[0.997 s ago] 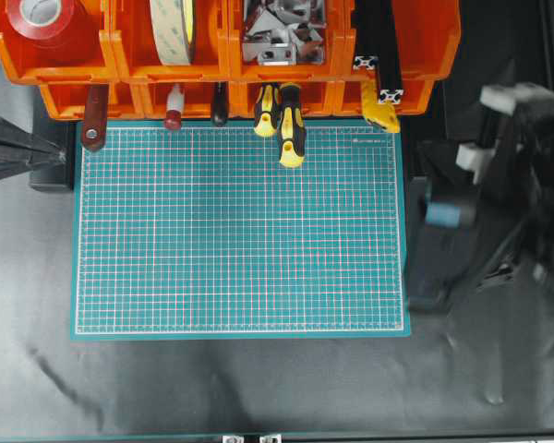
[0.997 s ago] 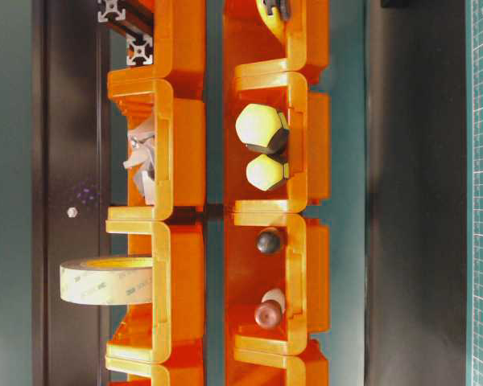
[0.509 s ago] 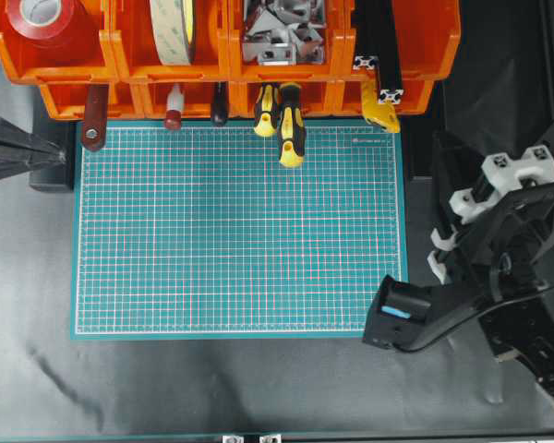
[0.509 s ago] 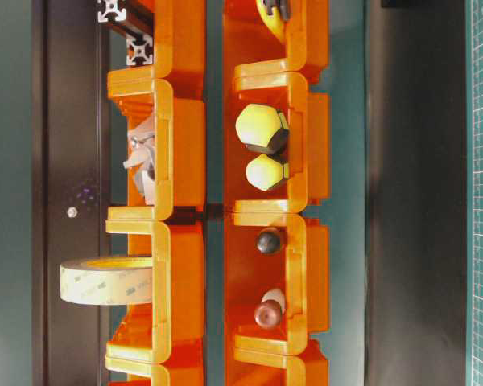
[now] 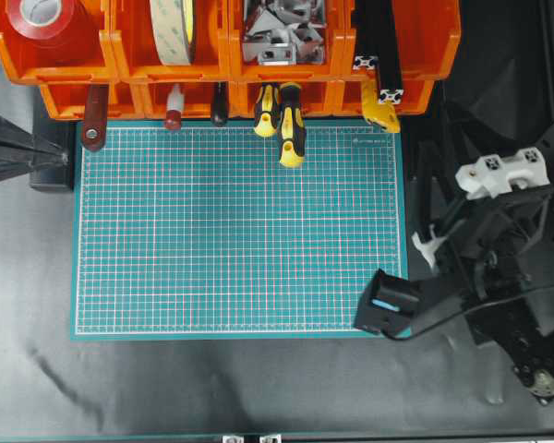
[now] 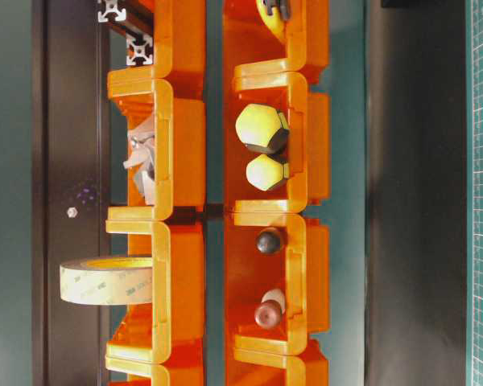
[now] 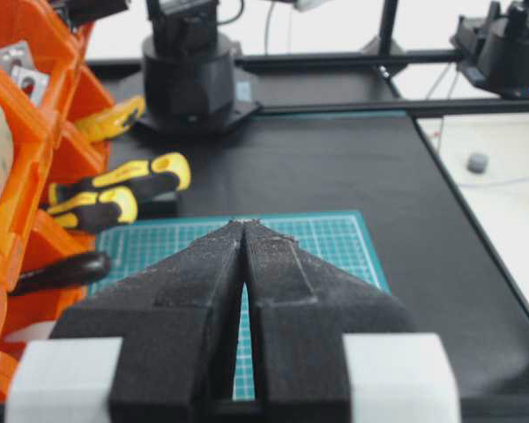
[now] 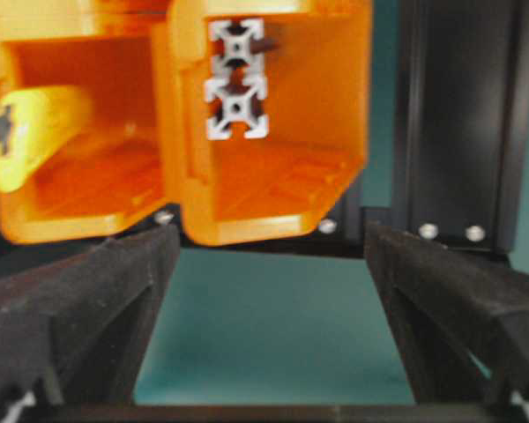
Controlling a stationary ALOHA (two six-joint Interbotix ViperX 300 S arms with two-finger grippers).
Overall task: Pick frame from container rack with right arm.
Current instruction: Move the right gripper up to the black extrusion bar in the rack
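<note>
From above, the right arm (image 5: pixel 485 249) stands beside the green mat (image 5: pixel 240 231), its fingers close to the rack (image 5: pixel 222 55), where the frames (image 5: pixel 379 65) lie in the rightmost bin with their silvery ends to the front. The left wrist view shows the left gripper (image 7: pixel 244 231) with jaws pressed together, holding nothing. In the right wrist view, the right gripper (image 8: pixel 264 256) has jaws wide apart and empty, facing the two frame ends (image 8: pixel 236 79) stacked in the orange bin.
</note>
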